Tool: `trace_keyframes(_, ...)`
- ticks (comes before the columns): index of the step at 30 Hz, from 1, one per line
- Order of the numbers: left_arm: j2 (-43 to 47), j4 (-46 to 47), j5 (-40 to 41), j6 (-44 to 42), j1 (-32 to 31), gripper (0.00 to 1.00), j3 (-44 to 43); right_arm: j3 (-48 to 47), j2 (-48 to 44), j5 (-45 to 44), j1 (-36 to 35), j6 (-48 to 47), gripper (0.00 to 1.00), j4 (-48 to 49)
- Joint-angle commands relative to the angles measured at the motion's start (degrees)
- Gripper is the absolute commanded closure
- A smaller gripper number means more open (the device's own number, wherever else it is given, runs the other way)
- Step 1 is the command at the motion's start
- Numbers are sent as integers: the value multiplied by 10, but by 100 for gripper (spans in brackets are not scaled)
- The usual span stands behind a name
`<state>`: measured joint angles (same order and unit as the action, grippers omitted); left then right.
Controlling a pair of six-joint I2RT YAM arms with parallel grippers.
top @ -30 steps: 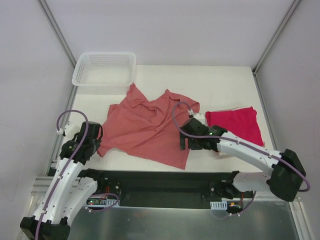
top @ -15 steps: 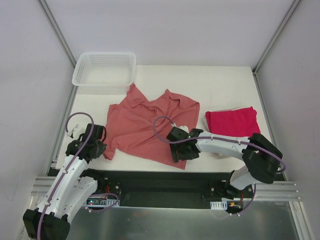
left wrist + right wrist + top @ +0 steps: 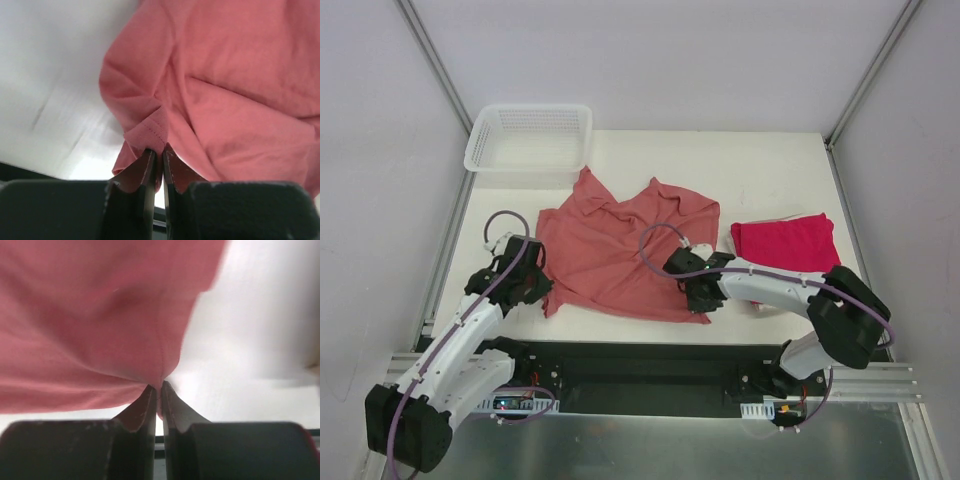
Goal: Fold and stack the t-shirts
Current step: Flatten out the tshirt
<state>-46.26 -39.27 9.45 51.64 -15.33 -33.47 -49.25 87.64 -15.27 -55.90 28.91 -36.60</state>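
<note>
salmon t-shirt (image 3: 610, 262) lies just beside white basket (image 3: 477, 143)

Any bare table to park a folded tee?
Far strip of white table, right of white plastic mesh basket, beyond both tees. Crowded near edge: left gripper and right gripper pinch the spread salmon-pink cotton t-shirt; folded crimson t-shirt lies at right.

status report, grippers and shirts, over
Left gripper shut on salmon-pink t-shirt, near-left edge. Right gripper shut on its near-right corner. Crimson t-shirt folded, right side. Nothing blocking.

White mesh basket (image 3: 528, 138) — far left table (image 3: 760, 170) corner, upright
</note>
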Motion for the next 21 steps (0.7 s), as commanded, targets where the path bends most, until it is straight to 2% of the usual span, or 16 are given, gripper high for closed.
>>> trace_keyframes(1,-40,51,-42,-43,-84,89,-8,16,-77,-107,74,-11,92,-68)
trace_keyframes(3,-57,41,-69,-48,-120,84,-12,19,-95,-115,100,-21,92,-74)
trace_keyframes(5,-70,27,-80,-43,-137,68,-12,19,-114,-126,111,-30,92,-77)
trace_keyframes(7,-67,8,-89,-30,-149,46,-2,16,-119,-138,120,-36,92,-83)
trace_keyframes(8,-61,0,-90,-25,-152,32,2,13,-117,-142,122,-37,92,-87)
trace_keyframes(9,-54,-5,-91,-13,-154,27,7,10,-114,-147,127,-36,92,-94)
trace_keyframes(10,-38,-23,-87,-8,-154,17,14,8,-107,-153,129,-37,92,-96)
trace_keyframes(13,9,-57,-66,22,-154,10,20,4,-94,-154,133,-43,92,-99)
trace_keyframes(14,21,-63,-57,26,-154,1,20,3,-92,-152,134,-46,92,-98)
trace_keyframes(18,85,-99,-11,46,-153,1,14,3,-84,-151,143,-51,92,-96)
trace_keyframes(21,92,-142,51,73,-153,1,3,6,-89,-149,151,-53,92,-94)
